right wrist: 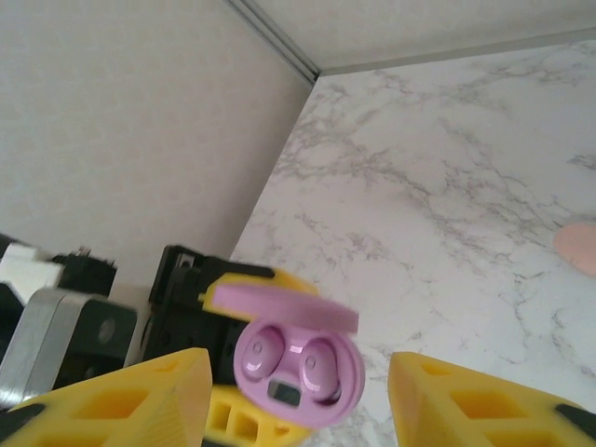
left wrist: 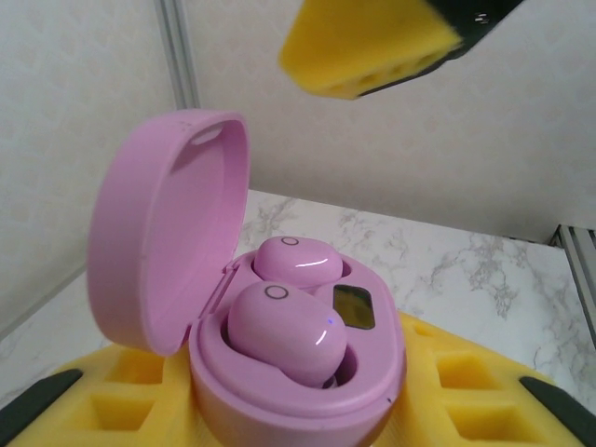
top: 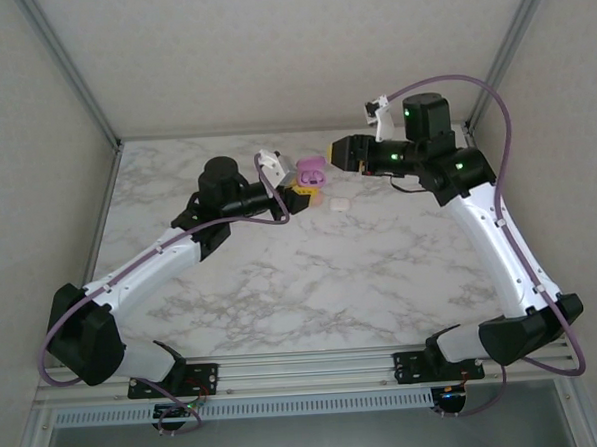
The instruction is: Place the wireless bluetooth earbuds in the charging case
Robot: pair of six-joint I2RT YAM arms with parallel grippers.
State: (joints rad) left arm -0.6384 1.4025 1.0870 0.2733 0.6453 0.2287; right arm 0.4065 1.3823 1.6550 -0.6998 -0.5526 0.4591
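Top view, left gripper (top: 301, 191): clamped on the pink charging case (top: 311, 171), which sits right at its fingertips, raised off the desk (top: 312, 283).
Top view, right gripper (top: 335, 153): fingers apart with nothing between them, just beside the case on the side away from the left gripper.
Top view, white piece (top: 340, 203): lies on the desk near the left gripper's tip, apart from both grippers (too small to tell what it is).
Left wrist view, charging case (left wrist: 377, 372): pinched between the left gripper's own yellow fingers (left wrist: 93, 410), with the lid (left wrist: 158, 233) swung open and standing upright to one side.
Left wrist view, earbuds (left wrist: 284, 326): two pink ones, side by side, each seated in its own well inside the case, beside a small dark screen.
Left wrist view, right gripper's finger (left wrist: 372, 47): one yellow pad hangs above the open case, clear of it.
Right wrist view, right gripper (right wrist: 298, 365): its two yellow fingers stand part open, touching nothing.
Right wrist view, charging case (right wrist: 298, 368): seen beyond the gap between those fingers, open, both earbuds (right wrist: 256, 352) in it, held by the left gripper's yellow and black fingers.
Right wrist view, pale pink patch (right wrist: 577, 247): on the desk well beyond the right finger (blurred, cannot tell what it is).
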